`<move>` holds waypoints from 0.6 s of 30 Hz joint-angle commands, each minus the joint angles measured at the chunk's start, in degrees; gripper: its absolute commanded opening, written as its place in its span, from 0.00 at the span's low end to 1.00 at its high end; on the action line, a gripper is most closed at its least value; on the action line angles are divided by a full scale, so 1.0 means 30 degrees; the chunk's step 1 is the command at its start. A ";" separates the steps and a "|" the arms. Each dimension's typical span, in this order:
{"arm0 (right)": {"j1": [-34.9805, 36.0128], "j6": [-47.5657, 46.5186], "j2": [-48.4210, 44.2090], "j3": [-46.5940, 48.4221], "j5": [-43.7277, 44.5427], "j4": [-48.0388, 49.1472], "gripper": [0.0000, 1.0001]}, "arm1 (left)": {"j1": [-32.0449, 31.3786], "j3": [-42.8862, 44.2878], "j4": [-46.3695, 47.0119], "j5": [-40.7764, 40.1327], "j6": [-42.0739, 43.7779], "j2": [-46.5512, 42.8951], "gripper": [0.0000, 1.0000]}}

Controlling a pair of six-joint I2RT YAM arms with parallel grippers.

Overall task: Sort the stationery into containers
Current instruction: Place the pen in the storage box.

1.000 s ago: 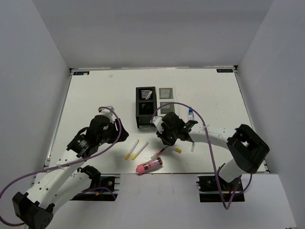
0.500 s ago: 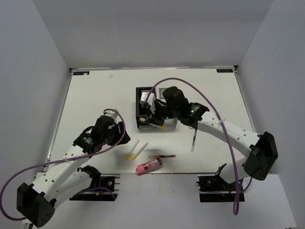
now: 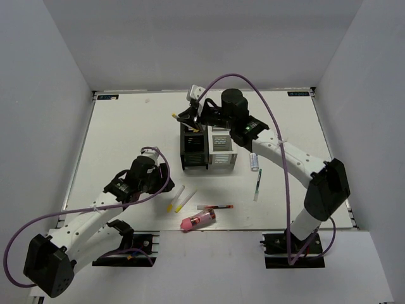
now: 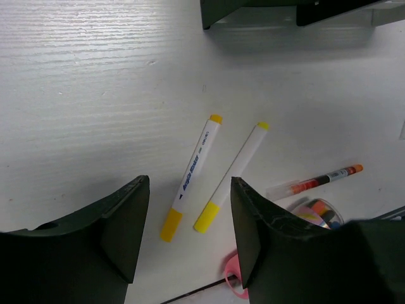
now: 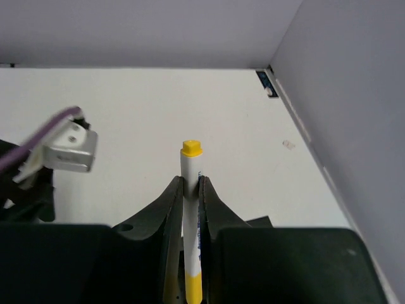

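Note:
My right gripper (image 3: 188, 119) is shut on a white stick with a yellow tip (image 3: 180, 117) and holds it above the far end of the black box (image 3: 193, 152). The white box (image 3: 222, 152) is joined to the black box's right side. The right wrist view shows the stick (image 5: 191, 162) pinched upright between the fingers (image 5: 174, 199). My left gripper (image 3: 162, 183) is open and low over the table. Two white sticks (image 4: 193, 173) (image 4: 235, 172) lie just ahead, between its fingers. A red pen (image 3: 215, 207), a pink cylinder (image 3: 197, 220), a green pen (image 3: 258, 183) and a blue-capped bottle (image 3: 254, 161) lie on the table.
The table's front edge (image 3: 209, 230) runs just in front of the pink cylinder. White walls enclose the table on the left, back and right. The red pen (image 4: 319, 180) and the pink cylinder (image 4: 313, 212) lie to the right of my left gripper.
My right gripper has risen from the table with a white stick and swung back over the boxes to the black box's far end. My left gripper has edged toward the two sticks.

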 commanded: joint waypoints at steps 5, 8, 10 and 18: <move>-0.2171 0.2496 0.3303 0.1080 -0.3582 0.5917 0.00 | -0.0060 -0.0725 0.1719 -0.0231 0.0348 0.0304 0.63; -0.2729 0.2965 0.4068 0.0816 -0.4348 0.8583 0.00 | -0.0060 -0.0727 0.1719 -0.0231 0.0348 0.0304 0.62; -0.2906 0.3462 0.5006 0.1753 -0.4498 0.8353 0.00 | -0.0060 -0.0727 0.1893 -0.0231 0.0348 0.0304 0.62; -0.4107 0.5836 0.7321 0.2047 -0.5551 0.9027 0.00 | -0.0234 -0.0902 0.2539 0.0590 0.0699 0.0478 0.62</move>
